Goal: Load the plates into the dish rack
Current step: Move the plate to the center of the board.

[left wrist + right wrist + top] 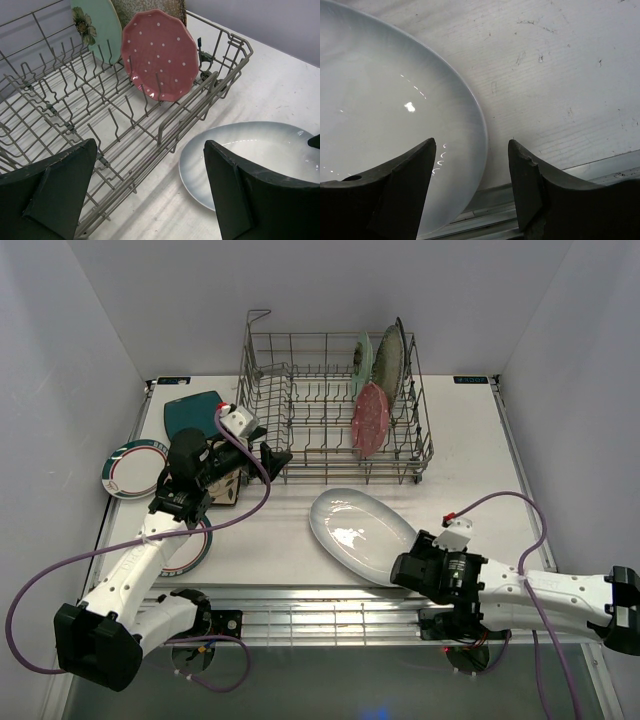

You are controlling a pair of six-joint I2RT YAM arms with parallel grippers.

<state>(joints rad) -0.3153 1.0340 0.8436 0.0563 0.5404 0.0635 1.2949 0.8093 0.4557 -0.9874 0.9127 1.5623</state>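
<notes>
White oval plate (pixel 355 532) lies flat just in front of dish rack (pixel 340 472), long axis slanting from rack's front wall out toward right gripper (pixel 405 570). We see right jaws parted, straddling plate's rim at end farthest from rack, not pinched. Left gripper (pixel 268 456) spread wide, empty, hovering at rack's front-left corner. We judge right arm nearer. Pink dotted plate (pixel 369 420) stands upright in rack's right end.
</notes>
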